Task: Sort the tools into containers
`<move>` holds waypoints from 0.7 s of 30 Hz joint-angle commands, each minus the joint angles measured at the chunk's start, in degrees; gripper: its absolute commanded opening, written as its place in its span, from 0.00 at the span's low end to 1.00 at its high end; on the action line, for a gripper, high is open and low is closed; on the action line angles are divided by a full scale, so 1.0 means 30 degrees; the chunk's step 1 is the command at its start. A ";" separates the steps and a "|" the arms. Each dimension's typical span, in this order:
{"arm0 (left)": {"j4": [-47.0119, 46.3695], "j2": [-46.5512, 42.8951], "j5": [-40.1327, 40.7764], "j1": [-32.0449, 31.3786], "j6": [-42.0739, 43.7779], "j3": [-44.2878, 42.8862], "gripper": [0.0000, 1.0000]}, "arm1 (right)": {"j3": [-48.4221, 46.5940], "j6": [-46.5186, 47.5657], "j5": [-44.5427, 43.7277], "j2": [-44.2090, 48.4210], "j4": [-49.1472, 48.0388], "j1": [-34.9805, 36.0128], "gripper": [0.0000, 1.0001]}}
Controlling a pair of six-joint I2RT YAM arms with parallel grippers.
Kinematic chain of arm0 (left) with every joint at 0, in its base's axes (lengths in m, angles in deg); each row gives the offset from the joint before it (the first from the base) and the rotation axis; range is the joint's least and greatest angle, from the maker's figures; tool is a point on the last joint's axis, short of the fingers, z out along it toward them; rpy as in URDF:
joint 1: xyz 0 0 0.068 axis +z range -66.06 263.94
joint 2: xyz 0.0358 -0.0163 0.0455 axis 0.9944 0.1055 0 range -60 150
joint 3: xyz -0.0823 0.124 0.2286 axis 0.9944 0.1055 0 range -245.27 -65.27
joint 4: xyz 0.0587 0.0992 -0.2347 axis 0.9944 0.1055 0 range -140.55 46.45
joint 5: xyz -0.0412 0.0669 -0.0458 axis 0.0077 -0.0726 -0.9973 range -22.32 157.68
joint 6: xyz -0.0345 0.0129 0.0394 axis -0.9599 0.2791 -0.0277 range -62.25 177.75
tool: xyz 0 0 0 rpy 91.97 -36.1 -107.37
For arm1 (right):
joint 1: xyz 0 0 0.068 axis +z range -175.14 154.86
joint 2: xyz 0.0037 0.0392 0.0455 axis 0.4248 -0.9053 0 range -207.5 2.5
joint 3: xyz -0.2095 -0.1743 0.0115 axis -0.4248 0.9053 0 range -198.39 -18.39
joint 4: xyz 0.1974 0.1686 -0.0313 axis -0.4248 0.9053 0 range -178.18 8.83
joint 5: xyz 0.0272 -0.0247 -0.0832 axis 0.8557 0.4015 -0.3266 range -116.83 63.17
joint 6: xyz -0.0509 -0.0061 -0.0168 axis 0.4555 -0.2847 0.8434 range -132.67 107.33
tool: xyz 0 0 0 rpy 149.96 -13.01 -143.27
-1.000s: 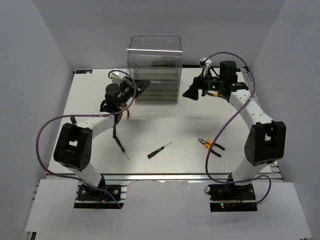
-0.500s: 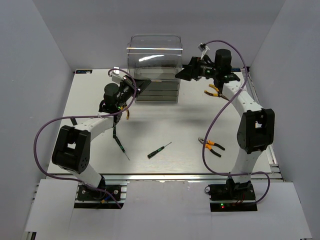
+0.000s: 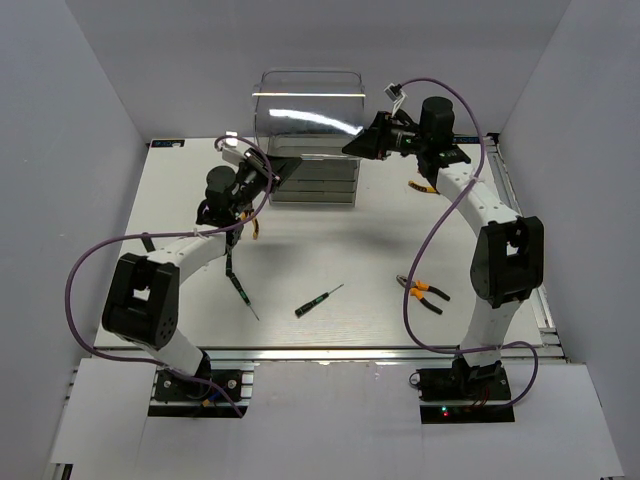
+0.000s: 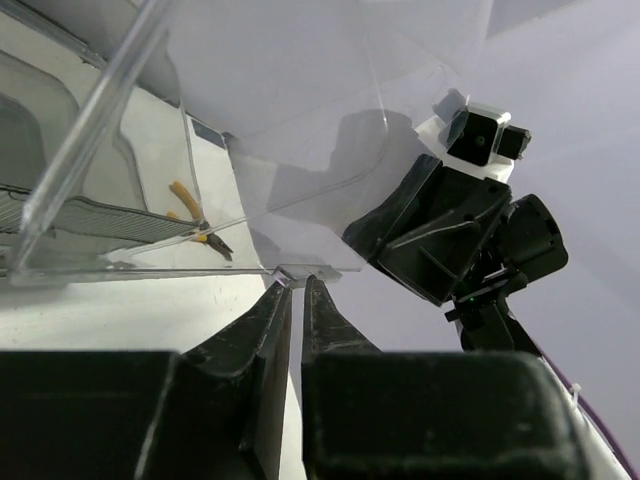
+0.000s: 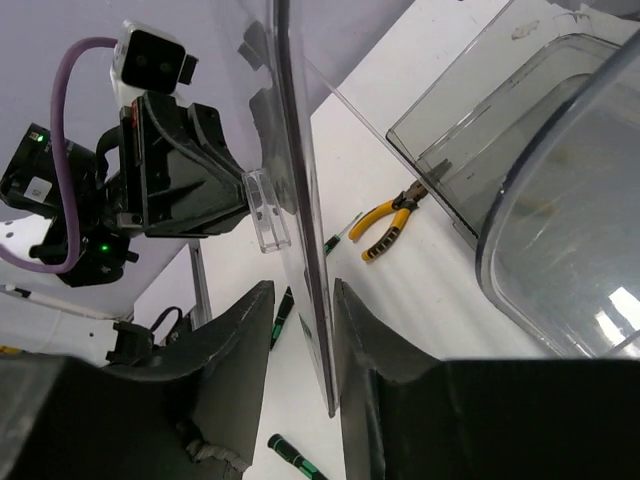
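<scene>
Views showed L jaws pinched near-shut on clear lid [image 4: 250, 150] tab, R jaws part-open astride its edge, w/ screwdriver [image 3: 318, 301] lying diagonally on desk [image 3: 350, 240], well back toward arm bases, approx. between arms.

In the top view the right arm covers part of the pliers [image 3: 424, 185] near the far right corner of the worktop; only the orange handles show. A second pair of pliers [image 3: 256, 231], toward the left edge, lies mostly under the left arm. The left gripper [image 4: 297, 285], pinching the lid's tab [image 4: 298, 270], hides part of it. I cannot tell if the right gripper [image 5: 303, 310] really presses the clear lid. A screwdriver [image 5: 294, 457] shows only its handle.
</scene>
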 commanded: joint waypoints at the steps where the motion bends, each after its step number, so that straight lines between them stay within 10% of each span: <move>1: -0.0443 -0.1380 -0.0147 -0.0101 0.0171 -0.0671 0.25 | -0.0643 -0.0595 0.1107 0.0041 -0.1428 0.0148 0.35; 9: 0.2421 -0.4570 0.0760 0.0016 0.2042 0.1668 0.71 | -0.0818 -0.1123 0.1488 0.0188 -0.2337 -0.0085 0.24; 21: 1.8214 -0.9644 0.5798 0.0016 0.9720 0.1790 0.66 | -0.1638 -0.2236 0.1694 0.0364 -0.3509 -0.0379 0.15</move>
